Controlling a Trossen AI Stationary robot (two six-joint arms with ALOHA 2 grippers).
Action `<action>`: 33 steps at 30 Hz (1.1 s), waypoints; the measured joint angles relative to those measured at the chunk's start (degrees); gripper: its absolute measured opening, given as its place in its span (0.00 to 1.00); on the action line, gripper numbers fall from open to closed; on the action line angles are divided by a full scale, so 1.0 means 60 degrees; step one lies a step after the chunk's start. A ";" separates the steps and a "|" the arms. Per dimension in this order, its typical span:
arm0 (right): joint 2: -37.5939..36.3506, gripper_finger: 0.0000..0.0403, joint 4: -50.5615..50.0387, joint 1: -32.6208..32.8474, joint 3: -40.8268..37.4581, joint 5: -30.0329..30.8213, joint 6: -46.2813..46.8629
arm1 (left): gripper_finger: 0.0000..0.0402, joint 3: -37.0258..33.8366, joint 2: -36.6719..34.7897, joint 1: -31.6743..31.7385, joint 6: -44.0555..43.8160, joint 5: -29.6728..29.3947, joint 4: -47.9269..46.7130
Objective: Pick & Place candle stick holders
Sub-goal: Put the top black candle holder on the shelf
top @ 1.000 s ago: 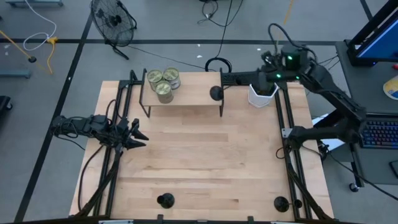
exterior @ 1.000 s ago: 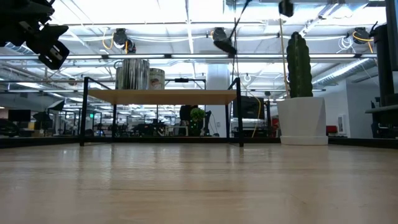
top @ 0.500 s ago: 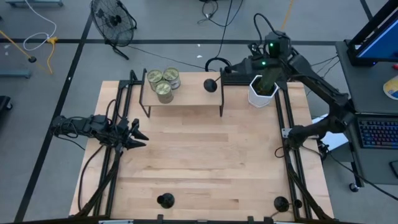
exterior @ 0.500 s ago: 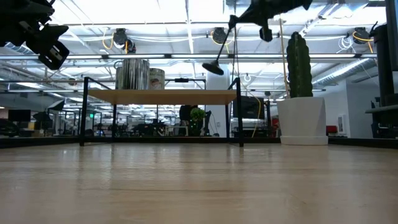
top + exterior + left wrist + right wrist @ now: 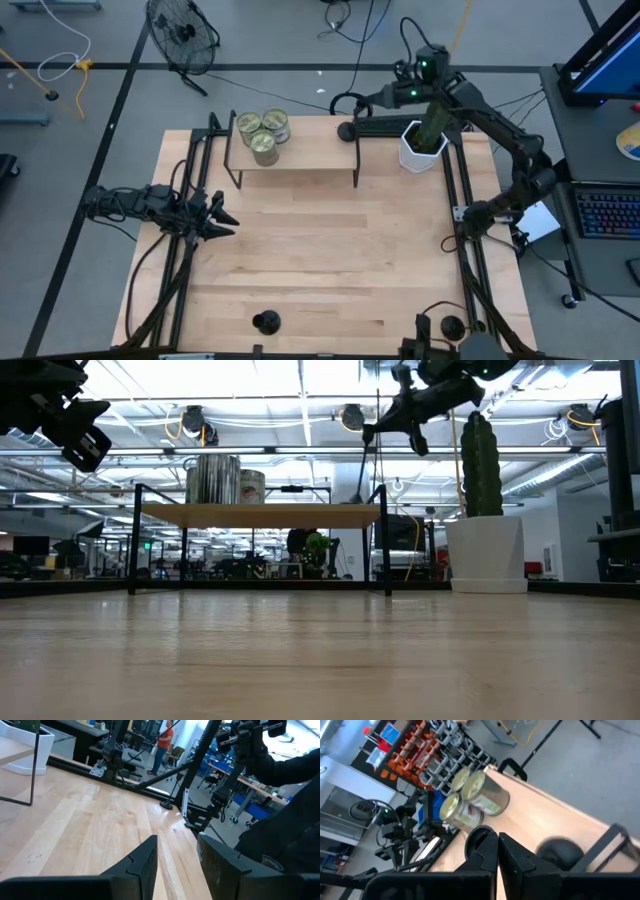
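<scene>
My right gripper [image 5: 372, 93] is shut on one black candle stick holder, high over the far right corner of the wooden shelf [image 5: 300, 155]. The holder's round base [image 5: 345, 131] shows dark beside the fingers. In the low view this gripper [image 5: 390, 420] hangs well above the shelf top. Two more holders [image 5: 265, 322] [image 5: 452, 326] stand upright on their bases near the table's near edge. My left gripper [image 5: 224, 218] waits open at the table's left side, level, with nothing between its fingers [image 5: 150, 855]. My right gripper pinches the candle stick holder between its two shut fingers [image 5: 487, 851], which hide the place of contact. A small ring-shaped end [image 5: 477, 838] shows beside one finger, and the round base [image 5: 561, 853] shows blurred past the fingertips. The holder is down at the shelf top, tilted.
Three tin cans [image 5: 264, 133] stand on the shelf's left end. A white pot with a cactus [image 5: 423, 147] stands at the far right, close under my right arm. Black rails [image 5: 465, 250] run along both table sides. Between the shelf and the near edge lies bare wood.
My right gripper has swung toward the table's far edge and somewhat leftward, coming lower, carrying the candle stick holder. The holder's base has gone from in front of the shelf's right end to over its far right corner and has come down to the shelf top.
</scene>
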 joint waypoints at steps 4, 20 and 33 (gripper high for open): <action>0.0086 0.00 0.0326 -0.0140 0.0000 -0.0001 0.0062 | 0.36 0.0000 0.0000 -0.0003 0.0025 -0.0003 0.0000; 0.0093 0.00 0.0675 -0.0214 0.0000 0.0011 -0.0239 | 0.36 0.0000 0.0001 -0.0002 0.0036 -0.0003 0.0000; -0.0124 0.01 -0.0365 -0.0360 0.0000 0.0604 -0.2979 | 0.36 0.0000 0.0000 -0.0003 0.0027 -0.0001 -0.0003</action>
